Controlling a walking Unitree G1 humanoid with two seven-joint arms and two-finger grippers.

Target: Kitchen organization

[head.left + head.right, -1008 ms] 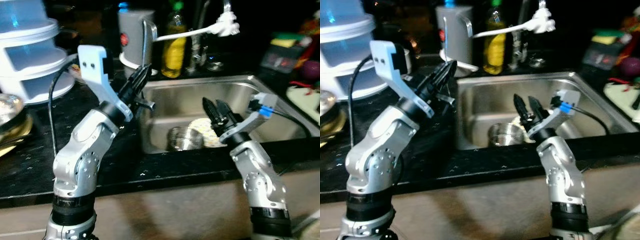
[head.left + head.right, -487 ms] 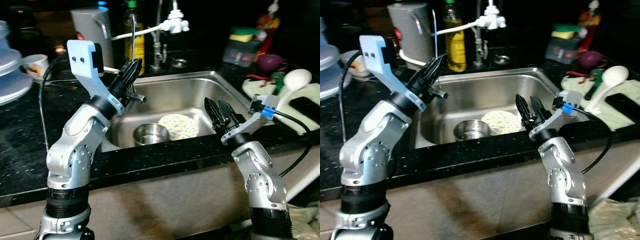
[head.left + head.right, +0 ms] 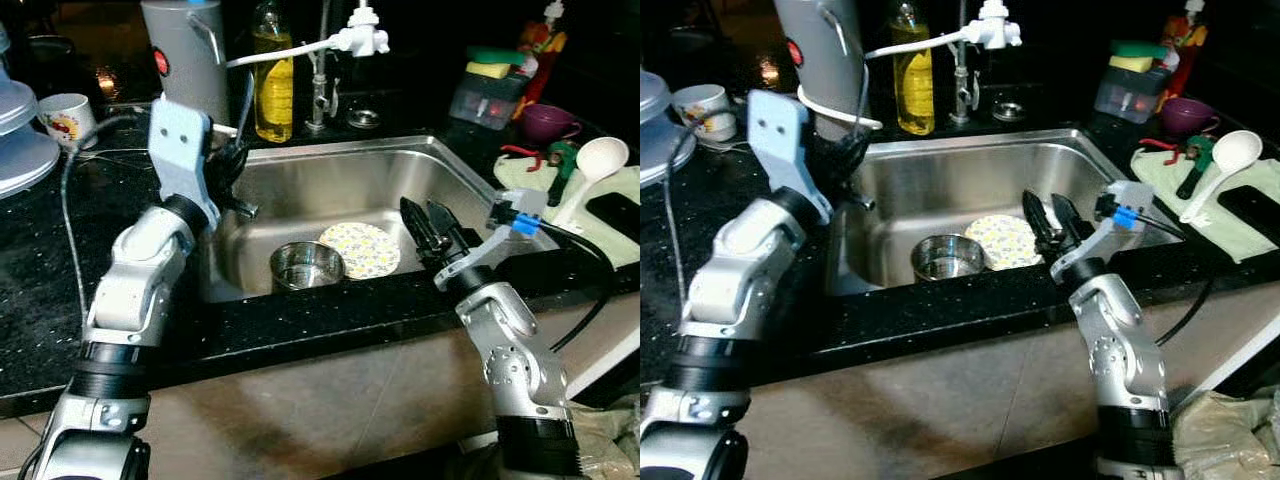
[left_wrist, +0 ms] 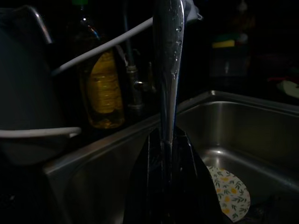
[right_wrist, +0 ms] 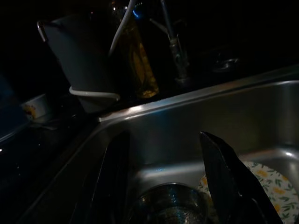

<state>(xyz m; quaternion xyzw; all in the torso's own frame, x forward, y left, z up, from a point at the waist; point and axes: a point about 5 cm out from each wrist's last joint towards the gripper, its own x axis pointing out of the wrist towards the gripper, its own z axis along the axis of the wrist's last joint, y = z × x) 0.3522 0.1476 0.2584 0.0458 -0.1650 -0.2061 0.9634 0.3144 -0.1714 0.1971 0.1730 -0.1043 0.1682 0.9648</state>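
Note:
My left gripper (image 3: 238,158) hovers over the left rim of the steel sink (image 3: 340,150), shut on a long shiny metal utensil (image 4: 169,56) that stands upright from its fingers (image 4: 184,158). I cannot tell which kind of utensil it is. A small steel bowl (image 3: 307,265) and a flowered plate (image 3: 360,248) lie side by side on the sink bottom. My right gripper (image 3: 425,222) is open above the sink's front right part, holding nothing. It points level toward the back of the sink.
Behind the sink stand a grey jug (image 3: 183,45), a yellow bottle (image 3: 273,75) and a tap (image 3: 320,70) with a white sprayer (image 3: 362,25). A mug (image 3: 68,118) sits at the left. A white ladle (image 3: 590,165) lies on a green cloth at the right.
The camera has swung to the right, bringing the sink to the middle. My left wrist has turned and drawn back toward the sink's left rim, still holding the utensil. The right gripper stays open.

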